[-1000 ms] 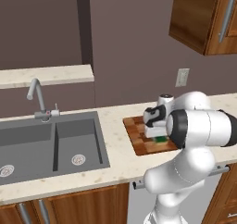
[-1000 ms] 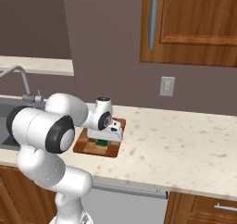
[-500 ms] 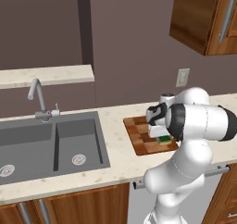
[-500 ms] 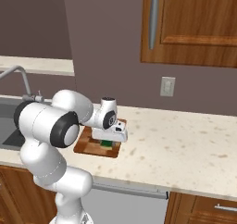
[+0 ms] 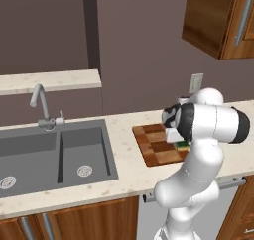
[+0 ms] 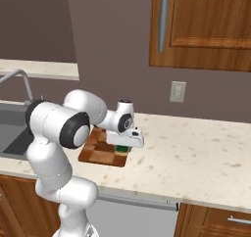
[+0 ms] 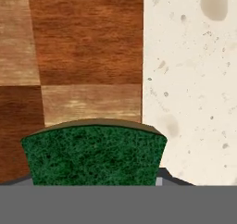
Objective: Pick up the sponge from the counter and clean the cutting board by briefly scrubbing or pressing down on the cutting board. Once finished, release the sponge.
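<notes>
- On the counter point(image 5: 126, 130) in the left base view, the cutting board point(image 5: 154, 145) lies flat just right of the grey double sink point(image 5: 54, 152). The sponge point(image 5: 182, 145) sits at the board's right end, under the gripper point(image 5: 178, 141). The board is a checkered block pattern with a reddish rim.
- In the right base view, the gripper point(image 6: 122, 148) points down over the board's right edge point(image 6: 100, 150), with the green sponge point(image 6: 121, 150) beneath it. The worktop is speckled, stone-like and matte.
- In the hand view, the sponge's coarse green face point(image 7: 95, 156) sits clamped between the fingers, above wood grain point(image 7: 83, 38) and close to the board's edge. Judged best practice: press squarely, keep strokes short, and stay on the wood before letting go.
</notes>
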